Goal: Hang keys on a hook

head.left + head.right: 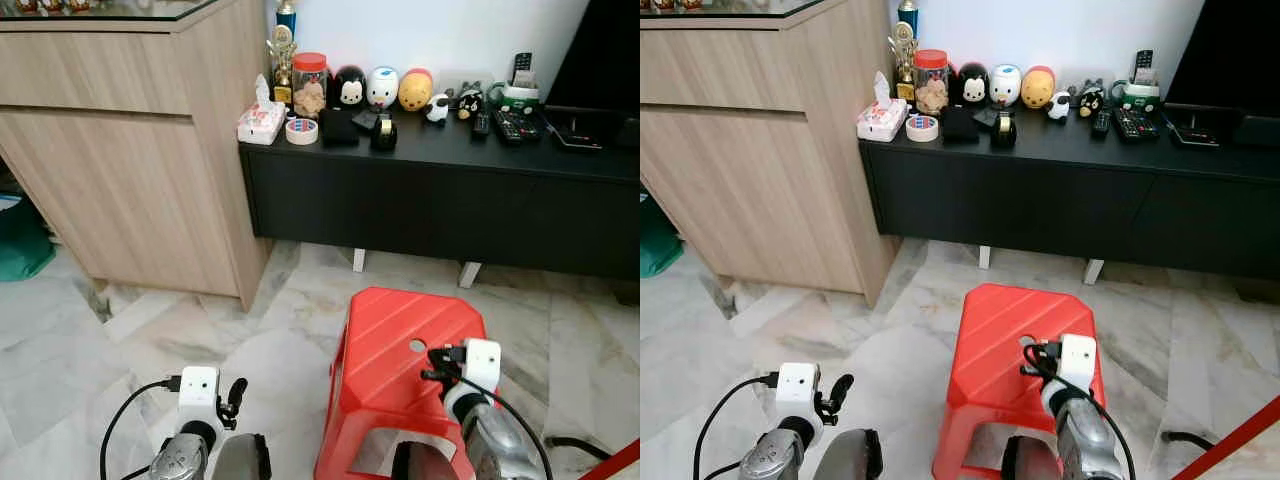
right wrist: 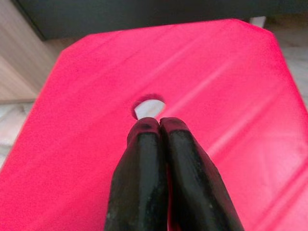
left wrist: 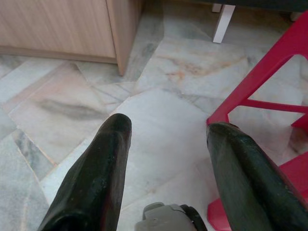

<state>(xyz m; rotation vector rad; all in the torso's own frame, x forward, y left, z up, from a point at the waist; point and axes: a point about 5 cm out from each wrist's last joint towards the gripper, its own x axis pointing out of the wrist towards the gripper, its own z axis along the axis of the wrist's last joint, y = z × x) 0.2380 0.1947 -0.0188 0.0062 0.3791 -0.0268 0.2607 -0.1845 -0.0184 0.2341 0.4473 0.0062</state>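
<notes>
My left gripper (image 3: 168, 132) is open over the marble floor (image 3: 159, 96), with nothing between its two black fingers (image 3: 103, 163). It hangs low beside a red plastic stool (image 1: 400, 345), whose leg (image 3: 260, 79) stands close to one finger. My right gripper (image 2: 159, 124) is shut, its fingertips pressed together with nothing seen between them. It hovers just above the stool's seat (image 2: 96, 144), right by the seat's round hole (image 2: 148, 107). Both silver wrists, the left wrist (image 1: 198, 400) and the right wrist (image 1: 472, 372), sit at the bottom of the head views.
A low black console (image 1: 430, 200) runs along the wall ahead, carrying a tissue box (image 1: 261, 120), a tape roll (image 1: 301, 131), a jar (image 1: 309, 84), figurines (image 1: 382, 88) and remotes (image 1: 515, 125). A tall wooden cabinet (image 1: 130, 150) stands at the left.
</notes>
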